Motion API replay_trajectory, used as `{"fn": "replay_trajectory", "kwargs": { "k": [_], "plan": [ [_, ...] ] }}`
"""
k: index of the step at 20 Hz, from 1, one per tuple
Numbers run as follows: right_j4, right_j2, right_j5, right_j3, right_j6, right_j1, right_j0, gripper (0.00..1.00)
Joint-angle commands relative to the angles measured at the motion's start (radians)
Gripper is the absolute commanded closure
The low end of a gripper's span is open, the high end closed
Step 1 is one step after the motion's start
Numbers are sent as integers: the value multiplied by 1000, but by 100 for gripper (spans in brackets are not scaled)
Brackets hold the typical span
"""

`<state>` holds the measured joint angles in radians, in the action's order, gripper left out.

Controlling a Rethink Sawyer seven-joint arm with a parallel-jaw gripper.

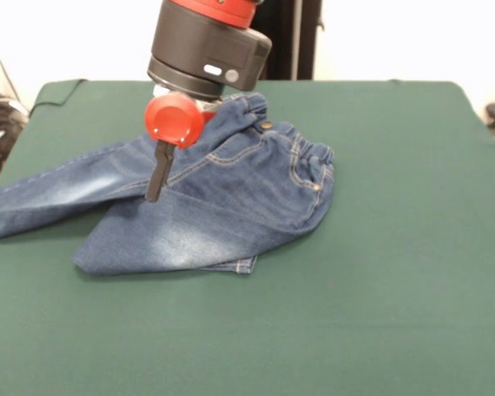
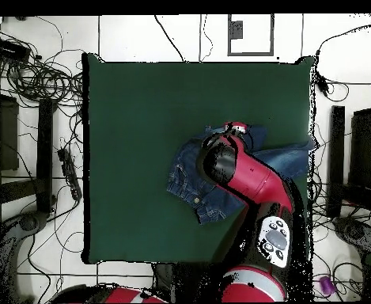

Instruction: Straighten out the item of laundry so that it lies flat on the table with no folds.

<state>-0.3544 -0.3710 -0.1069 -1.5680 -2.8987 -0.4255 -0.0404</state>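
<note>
end effector (image 1: 155,194) above jeans (image 1: 223,206)

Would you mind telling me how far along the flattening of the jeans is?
Little looks done: the jeans lie bunched on the table, one leg folded under. In hand: the gripper is low over them near the crotch. Left: unfolding that leg and smoothing the waistband.

Folded jeans (image 1: 206,198) on green table (image 1: 396,289)
</note>
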Motion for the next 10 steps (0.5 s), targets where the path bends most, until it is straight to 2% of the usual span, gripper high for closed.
{"fn": "replay_trajectory", "kwargs": {
  "k": [1, 3, 4, 10],
  "plan": [
    [-56, 64, -136, -4, -119, 19, 25, 0],
    [-56, 70, -141, -5, -118, 17, 22, 0],
    [-57, 76, -146, -7, -118, 14, 20, 100],
    [-78, 138, -167, -38, -127, -11, -10, 100]
  ]
}}
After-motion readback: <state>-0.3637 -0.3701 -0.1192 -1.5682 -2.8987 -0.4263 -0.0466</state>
